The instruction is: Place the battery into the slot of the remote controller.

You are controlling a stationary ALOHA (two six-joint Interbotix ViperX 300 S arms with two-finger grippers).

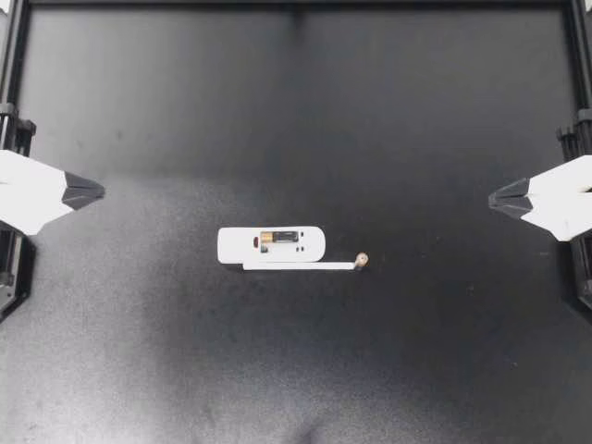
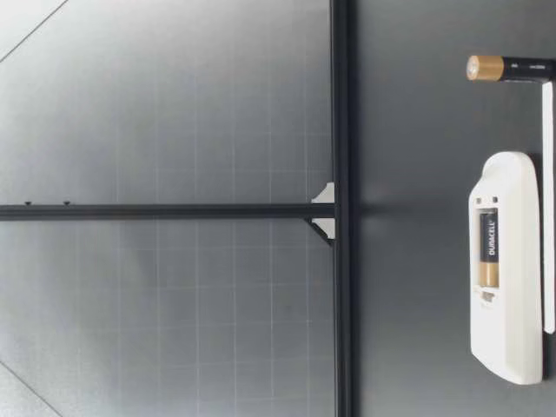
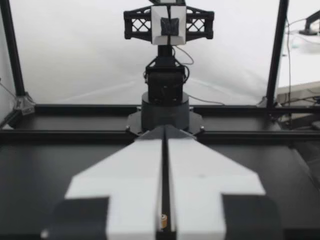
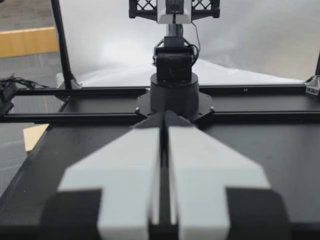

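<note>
The black table (image 1: 296,111) spreads wide between my arms. My left gripper (image 1: 100,191) and right gripper (image 1: 492,198) hang at the far left and far right edges, fingers clenched on nothing. The white remote (image 1: 236,245) sits mid-table with one battery (image 1: 279,238) in its slot. A thin white strip (image 1: 296,267) lies alongside it. A loose battery (image 1: 362,260) stands on end at the strip's right tip.

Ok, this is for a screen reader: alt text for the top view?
A remote lies on the table, one battery in its open slot, a second battery standing beside it. Left gripper and right gripper sit shut at the sides.
</note>
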